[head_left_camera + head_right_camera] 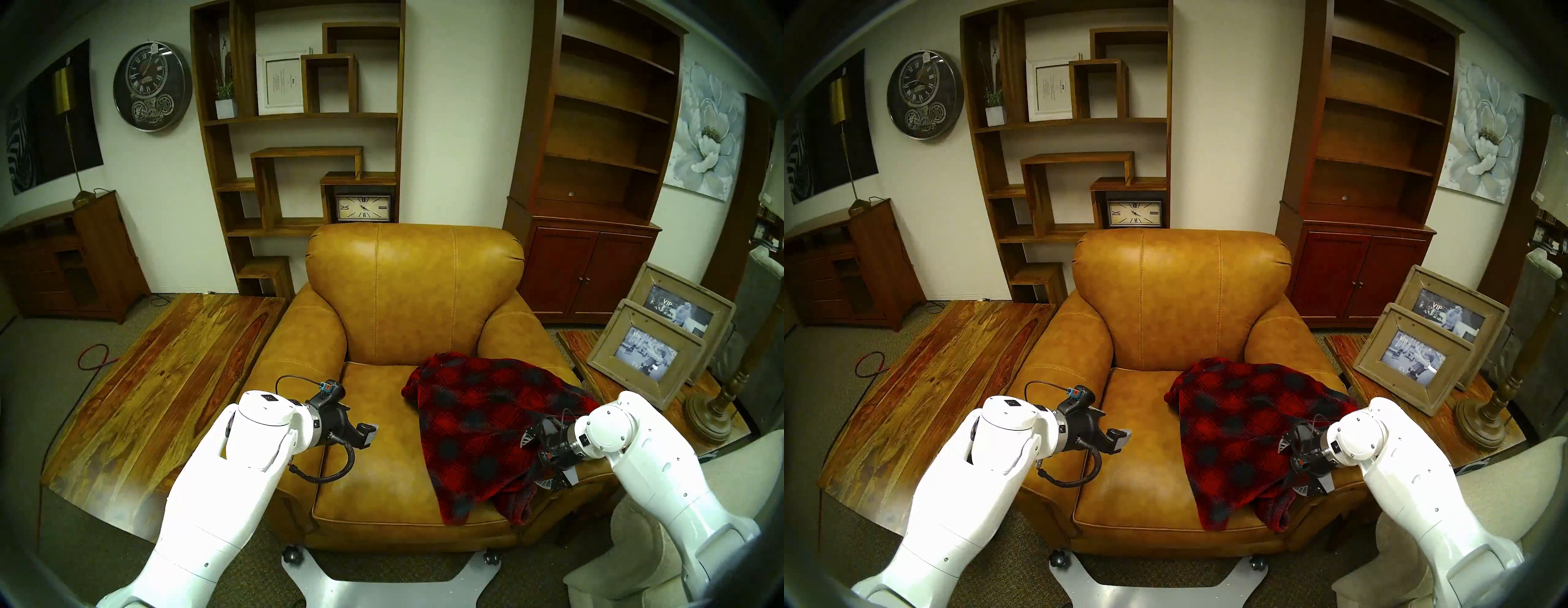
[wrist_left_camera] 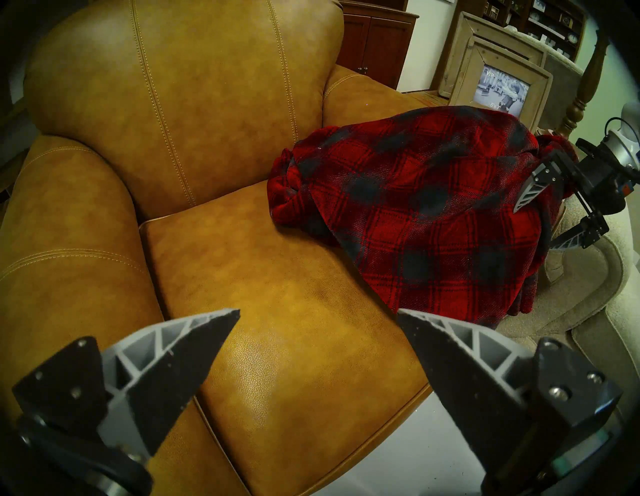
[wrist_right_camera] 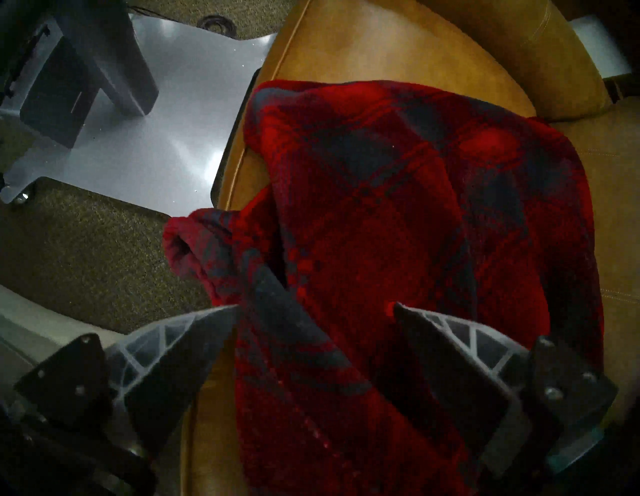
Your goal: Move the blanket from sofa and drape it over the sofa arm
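Our right tool point(image 3: 317, 308) gapes wide astride the blanket point(image 3: 398, 207) on the sofa arm point(image 1: 526, 339); our left tool point(image 2: 318, 317) wide above the sofa point(image 2: 277, 277).

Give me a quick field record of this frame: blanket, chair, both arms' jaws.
blanket: red and dark plaid fleece blanket, rumpled, lying over the seat's right side and up onto the armrest
chair: caramel-tan leather armchair; left half of the seat bare
armrest: thick rounded right armrest, front part covered by the plaid
right gripper: jaws open, straddling a blanket fold, not closed on it
left gripper: jaws open, empty, above the seat's front left
task state: blanket partly on seat; drape not finished
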{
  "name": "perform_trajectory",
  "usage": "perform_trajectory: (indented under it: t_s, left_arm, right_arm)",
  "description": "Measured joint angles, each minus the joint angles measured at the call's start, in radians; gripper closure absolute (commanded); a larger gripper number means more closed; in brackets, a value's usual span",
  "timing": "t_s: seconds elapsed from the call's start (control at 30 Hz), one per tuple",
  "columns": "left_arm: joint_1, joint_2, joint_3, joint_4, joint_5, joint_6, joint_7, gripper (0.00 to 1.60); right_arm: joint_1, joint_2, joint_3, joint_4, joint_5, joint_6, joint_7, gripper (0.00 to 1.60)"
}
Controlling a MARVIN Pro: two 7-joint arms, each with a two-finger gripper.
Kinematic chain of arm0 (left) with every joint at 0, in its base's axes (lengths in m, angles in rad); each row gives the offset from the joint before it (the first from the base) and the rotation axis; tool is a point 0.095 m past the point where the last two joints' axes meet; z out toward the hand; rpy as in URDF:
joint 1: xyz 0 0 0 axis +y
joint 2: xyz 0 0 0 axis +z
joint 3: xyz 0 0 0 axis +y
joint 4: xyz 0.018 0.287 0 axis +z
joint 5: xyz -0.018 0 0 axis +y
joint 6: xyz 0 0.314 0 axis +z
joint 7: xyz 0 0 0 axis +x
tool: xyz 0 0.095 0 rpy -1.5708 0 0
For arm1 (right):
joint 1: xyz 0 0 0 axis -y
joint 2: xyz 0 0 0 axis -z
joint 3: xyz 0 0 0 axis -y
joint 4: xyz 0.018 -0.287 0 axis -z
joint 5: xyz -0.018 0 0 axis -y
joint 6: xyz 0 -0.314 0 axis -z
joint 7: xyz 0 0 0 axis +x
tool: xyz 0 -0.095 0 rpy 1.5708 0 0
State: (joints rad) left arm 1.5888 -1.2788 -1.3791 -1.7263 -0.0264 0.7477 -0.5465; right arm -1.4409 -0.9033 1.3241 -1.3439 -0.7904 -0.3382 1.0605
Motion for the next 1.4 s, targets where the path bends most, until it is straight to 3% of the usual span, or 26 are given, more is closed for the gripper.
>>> perform_trajectory:
  t_s: [0.33, 0.37, 0.4, 0.43, 0.47, 0.6, 0.87, 1.4]
  left_arm:
    - [0.001, 0.000, 0.000, -0.001, 0.000, 0.000, 0.001, 0.00]
    - [0.001, 0.000, 0.000, -0.001, 0.000, 0.000, 0.001, 0.00]
    - [0.001, 0.000, 0.000, -0.001, 0.000, 0.000, 0.001, 0.00]
    - [0.002, 0.000, 0.000, -0.001, 0.000, 0.000, 0.001, 0.00]
    - [0.002, 0.000, 0.000, -0.001, 0.000, 0.000, 0.001, 0.00]
    - [0.002, 0.000, 0.000, -0.002, 0.000, 0.000, 0.001, 0.00]
    - [0.002, 0.000, 0.000, 0.001, 0.000, 0.000, 0.001, 0.00]
    - [0.001, 0.000, 0.000, 0.006, 0.000, 0.000, 0.002, 0.00]
  right_arm:
    - [0.019, -0.083, -0.009, 0.146, -0.096, -0.092, -0.179, 0.00]
    - [0.021, -0.091, -0.008, 0.159, -0.108, -0.101, -0.198, 0.08]
    - [0.023, -0.096, -0.007, 0.168, -0.117, -0.108, -0.213, 0.61]
    - [0.026, -0.102, -0.007, 0.179, -0.129, -0.115, -0.232, 0.94]
    - [0.028, -0.106, -0.007, 0.188, -0.139, -0.122, -0.248, 1.60]
    - [0.041, -0.110, -0.004, 0.216, -0.162, -0.147, -0.297, 1.60]
    - [0.086, -0.064, 0.063, 0.193, -0.126, -0.202, -0.271, 1.60]
    - [0.201, 0.090, 0.287, 0.130, -0.119, -0.362, -0.087, 1.60]
